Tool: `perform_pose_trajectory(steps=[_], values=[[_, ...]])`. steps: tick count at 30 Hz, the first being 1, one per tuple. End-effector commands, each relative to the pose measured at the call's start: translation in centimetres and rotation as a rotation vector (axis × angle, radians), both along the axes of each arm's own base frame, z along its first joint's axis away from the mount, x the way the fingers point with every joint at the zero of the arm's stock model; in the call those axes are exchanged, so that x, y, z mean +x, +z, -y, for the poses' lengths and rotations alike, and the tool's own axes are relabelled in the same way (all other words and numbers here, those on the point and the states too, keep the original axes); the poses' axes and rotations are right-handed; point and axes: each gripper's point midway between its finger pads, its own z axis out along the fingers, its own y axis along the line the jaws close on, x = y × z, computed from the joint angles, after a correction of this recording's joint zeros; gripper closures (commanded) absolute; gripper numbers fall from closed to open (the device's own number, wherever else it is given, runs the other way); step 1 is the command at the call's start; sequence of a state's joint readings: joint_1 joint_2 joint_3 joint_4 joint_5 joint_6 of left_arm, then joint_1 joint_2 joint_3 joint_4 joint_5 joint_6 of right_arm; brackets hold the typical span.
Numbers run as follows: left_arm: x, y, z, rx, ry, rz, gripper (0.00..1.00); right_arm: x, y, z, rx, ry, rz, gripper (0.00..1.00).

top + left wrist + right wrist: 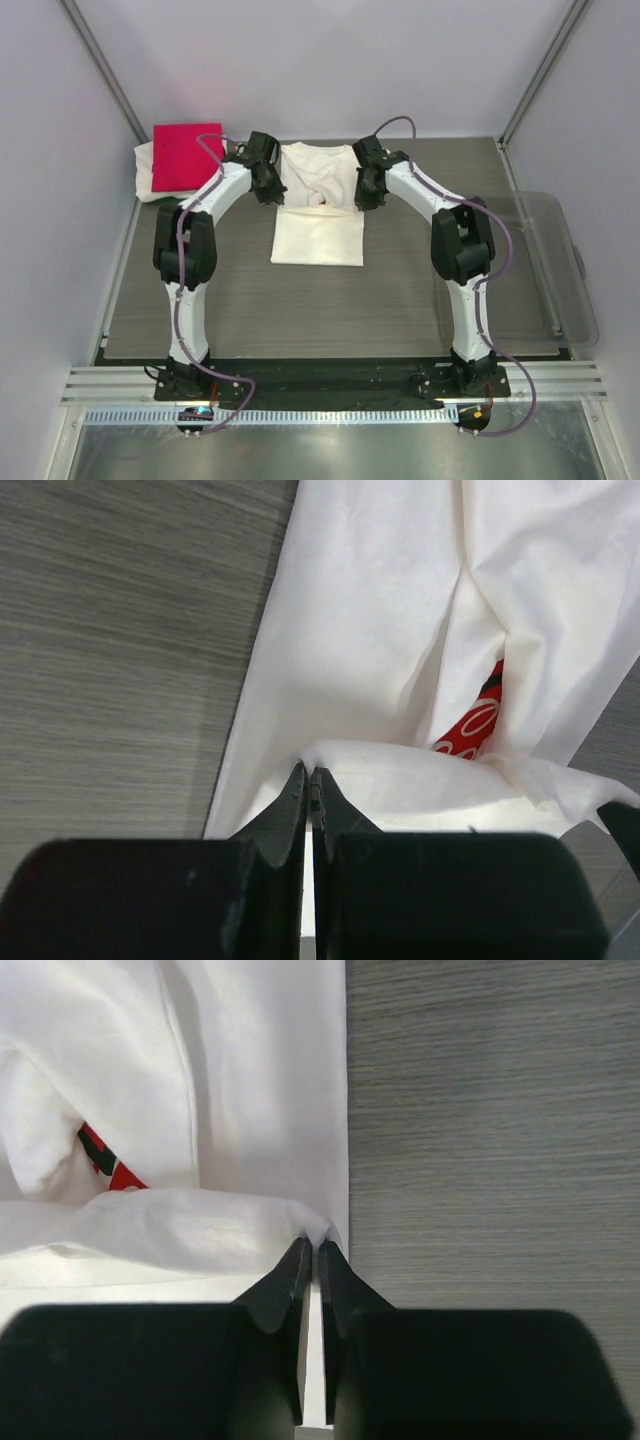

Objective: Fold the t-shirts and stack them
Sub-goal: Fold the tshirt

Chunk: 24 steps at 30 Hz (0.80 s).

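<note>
A white t-shirt with a red Coca-Cola print [318, 200] lies partly folded in the middle of the table, its sides folded in and a sliver of red print [470, 725] showing through the gap. My left gripper [310, 773] is shut on the shirt's left edge fold. My right gripper [311, 1245] is shut on the shirt's right edge fold [200, 1225]. In the top view both grippers [268, 185] [366, 188] sit at the shirt's two sides about midway along it. A folded crimson-pink shirt [186, 156] lies on another white shirt [147, 170] at the back left.
A clear plastic tub [555, 265] stands at the right edge of the grey wood-grain table [330, 310]. White walls close in the back and sides. An aluminium rail [330, 385] runs along the near edge by the arm bases.
</note>
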State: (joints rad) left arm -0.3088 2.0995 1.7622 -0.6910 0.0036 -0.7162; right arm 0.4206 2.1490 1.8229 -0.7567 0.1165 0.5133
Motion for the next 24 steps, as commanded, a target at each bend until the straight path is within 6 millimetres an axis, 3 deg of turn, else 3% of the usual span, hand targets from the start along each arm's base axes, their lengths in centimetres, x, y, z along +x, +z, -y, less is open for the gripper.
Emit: perform_pose_trajectory(steps=[1,2,3,4,5,6,7,8,9,10,11,12,13,14,15,16,17,18,19,20,23,24], values=[[2.1,1.3,-0.2,-0.037,-0.012,0.032,0.98,2.4,1.4,-0.5,0.023,0.023,0.043,0.85],[2.6,1.4,-0.4,-0.041,-0.007,0.029,0.91,3.1,1.6,-0.2,0.026,0.011,0.047,0.78],[4.3,1.7,-0.8,-0.049,0.009,0.039,0.86,3.5,1.8,0.1,0.025,0.012,0.037,0.55],[4.3,2.0,-1.0,-0.059,0.013,0.004,0.82,5.8,3.3,-0.5,0.047,0.014,0.085,0.44],[4.9,2.6,-1.3,-0.065,0.024,-0.003,0.79,6.4,3.7,0.5,0.039,-0.001,0.070,0.38],[7.0,4.6,-1.8,-0.089,0.049,0.041,0.77,8.6,8.1,0.2,0.078,-0.004,0.173,0.33],[6.1,5.0,-2.2,-0.093,0.054,-0.005,0.74,9.1,8.0,0.2,0.099,-0.005,0.162,0.32],[6.1,6.1,-2.2,-0.105,0.055,-0.001,0.70,9.3,9.9,0.4,0.119,-0.004,0.187,0.32],[6.1,7.3,-2.3,-0.109,0.055,0.020,0.68,9.1,11.5,0.8,0.130,-0.008,0.207,0.31],[5.4,9.4,-2.2,-0.120,0.048,0.057,0.66,8.1,10.9,0.9,0.119,-0.005,0.180,0.31],[4.8,9.5,-2.2,-0.123,0.048,0.064,0.62,7.2,10.9,0.8,0.130,0.002,0.166,0.31],[4.2,9.8,-2.0,-0.130,0.044,0.076,0.59,6.4,14.8,0.2,0.195,0.028,0.252,0.31],[2.0,7.3,-2.2,-0.126,0.056,0.007,0.57,4.1,10.5,0.7,0.172,0.025,0.144,0.31],[1.6,10.2,-2.1,-0.157,0.050,0.091,0.54,2.8,9.9,0.7,0.190,0.021,0.123,0.31],[0.6,10.6,-2.0,-0.173,0.043,0.097,0.54,1.7,12.3,0.6,0.229,0.031,0.183,0.32],[-1.3,9.8,-2.2,-0.176,0.041,0.078,0.53,-0.9,8.5,1.0,0.218,0.028,0.083,0.31],[-2.2,9.9,-2.2,-0.179,0.039,0.083,0.53,-2.2,8.1,1.0,0.241,0.021,0.065,0.32],[-3.4,9.3,-2.1,-0.181,0.032,0.069,0.52,-3.3,9.2,0.3,0.294,0.049,0.094,0.31],[-3.7,9.2,-2.0,-0.189,0.025,0.087,0.51,-5.9,6.2,0.4,0.299,0.052,0.016,0.31],[-5.9,8.3,-2.3,-0.185,0.020,0.066,0.50,-6.5,5.8,0.0,0.328,0.050,0.021,0.32],[-7.8,7.2,-2.5,-0.195,0.013,0.069,0.48,-10.8,2.9,-0.3,0.366,0.060,-0.056,0.32],[-9.3,6.2,-2.8,-0.192,0.018,0.049,0.47,-12.2,1.4,-0.5,0.385,0.056,-0.092,0.34]])
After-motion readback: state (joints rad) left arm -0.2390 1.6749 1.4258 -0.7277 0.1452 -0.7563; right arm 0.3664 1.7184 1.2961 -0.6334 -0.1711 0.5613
